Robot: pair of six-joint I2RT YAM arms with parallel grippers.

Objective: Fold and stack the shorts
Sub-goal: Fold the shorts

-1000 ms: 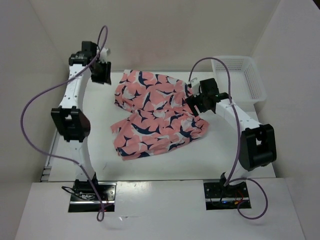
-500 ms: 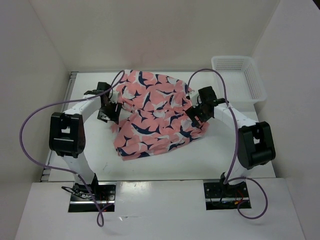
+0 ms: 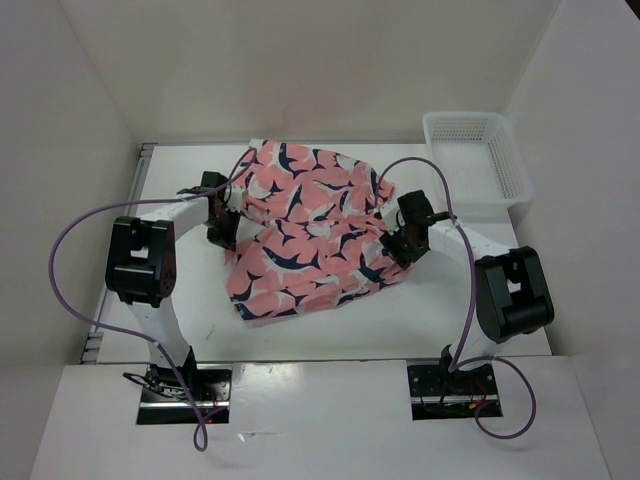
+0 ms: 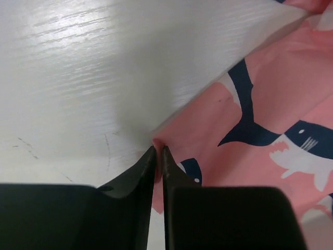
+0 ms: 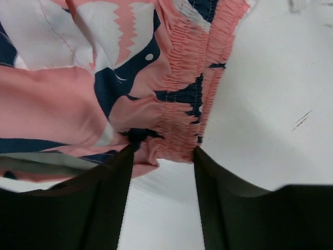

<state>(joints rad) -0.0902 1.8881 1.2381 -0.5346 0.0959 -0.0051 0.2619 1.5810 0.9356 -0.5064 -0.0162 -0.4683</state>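
The salmon-pink shorts (image 3: 310, 230) with navy-and-white shapes lie spread and rumpled in the middle of the table. My left gripper (image 3: 222, 222) sits low at their left edge. In the left wrist view its fingertips (image 4: 157, 150) are pinched together on a thin fold of the shorts' hem (image 4: 244, 130). My right gripper (image 3: 396, 240) is at the shorts' right edge. In the right wrist view its gripper (image 5: 163, 150) stands apart, one fingertip on each side of the gathered elastic waistband (image 5: 182, 104), with bare table showing between the fingers below it.
A white mesh basket (image 3: 460, 117) stands at the back right corner of the white table (image 3: 180, 300). Purple cables loop over both arms. Pale walls close in the table on the left, back and right.
The left arm swung from the back left down to the shorts' left edge and shut on the hem. The right gripper slid along the right edge and its jaws narrowed around the waistband.
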